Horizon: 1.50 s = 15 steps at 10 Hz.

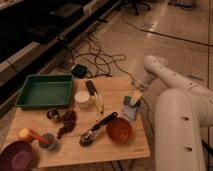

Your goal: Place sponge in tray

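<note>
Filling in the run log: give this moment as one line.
phase: pre-grasp | gripper: open, close over sponge, contact unclear | sponge: on table, right side | tray: back left, sponge not in it
</note>
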### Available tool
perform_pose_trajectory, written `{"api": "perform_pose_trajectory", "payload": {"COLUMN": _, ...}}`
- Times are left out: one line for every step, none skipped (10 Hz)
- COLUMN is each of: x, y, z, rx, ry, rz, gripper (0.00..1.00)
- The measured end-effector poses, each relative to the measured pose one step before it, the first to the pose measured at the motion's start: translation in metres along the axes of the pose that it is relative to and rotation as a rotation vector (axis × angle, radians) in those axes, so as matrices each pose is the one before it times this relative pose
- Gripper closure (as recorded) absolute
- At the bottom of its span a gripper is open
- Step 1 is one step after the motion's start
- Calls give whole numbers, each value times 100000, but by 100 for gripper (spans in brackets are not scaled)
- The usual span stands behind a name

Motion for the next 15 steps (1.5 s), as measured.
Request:
{"api": "perform_pose_trajectory", "payload": {"x": -86, "y": 6, "z": 89, "rx": 510, "ry": 349, "rz": -432, "gripper": 20}}
{"api": "perform_pose_trajectory", "payload": {"x": -301, "y": -87, "z": 269, "rx": 512, "ry": -252, "rz": -580, "gripper": 20}}
{"api": "perform_pose_trajectory", "payload": {"x": -208, "y": -56, "z": 79, "rx": -60, "ry": -396, "rz": -656, "gripper": 20}}
{"api": "perform_pose_trajectory", "payload": {"x": -43, "y": -74, "z": 90, "rx": -181, "ry": -485, "rz": -536, "gripper": 20}}
{"api": "perform_pose_trajectory", "payload": {"x": 24, "y": -15, "z": 170, "rx": -268, "ry": -411, "rz": -412, "gripper": 20}}
{"api": "perform_pose_trajectory", "payload": {"x": -28, "y": -64, "z": 98, "rx": 15, "ry": -358, "rz": -208, "gripper": 20}}
{"api": "perform_pose_trajectory", "payload": {"x": -66, "y": -63, "z": 198, "rx": -152, "ry": -617, "rz": -329, "gripper": 20}}
{"api": "perform_pose_trajectory", "payload": {"x": -75, "y": -27, "z": 83, "rx": 4, "ry": -336, "rz": 85, "gripper": 20}}
{"api": "perform_pose_trajectory", "payload": {"x": -141, "y": -41, "z": 322, "rx": 210, "ry": -282, "rz": 210, "gripper": 20}}
{"api": "perform_pose_trajectory", "payload": {"x": -72, "y": -10, "z": 189, "rx": -75, "ry": -138, "rz": 254, "gripper": 20}}
{"api": "perform_pose_trajectory", "payload": {"x": -146, "y": 27, "z": 310, "rx": 20, "ry": -239, "rz": 301, "gripper": 20}}
{"api": "perform_pose_trajectory", "payload": {"x": -159, "y": -52, "z": 212, "rx": -40, "ry": -461, "rz": 253, "gripper": 20}}
{"api": "perform_pose_trajectory", "payload": {"x": -70, "y": -45, "z": 207, "rx": 27, "ry": -261, "rz": 102, "gripper": 20}}
{"api": "perform_pose_trajectory", "payload": {"x": -25, "y": 43, "z": 220, "rx": -173, "ry": -351, "rz": 45, "gripper": 20}}
{"api": "perform_pose_trajectory", "payload": {"x": 13, "y": 52, "z": 185, "rx": -71, "ry": -334, "rz": -21, "gripper": 20}}
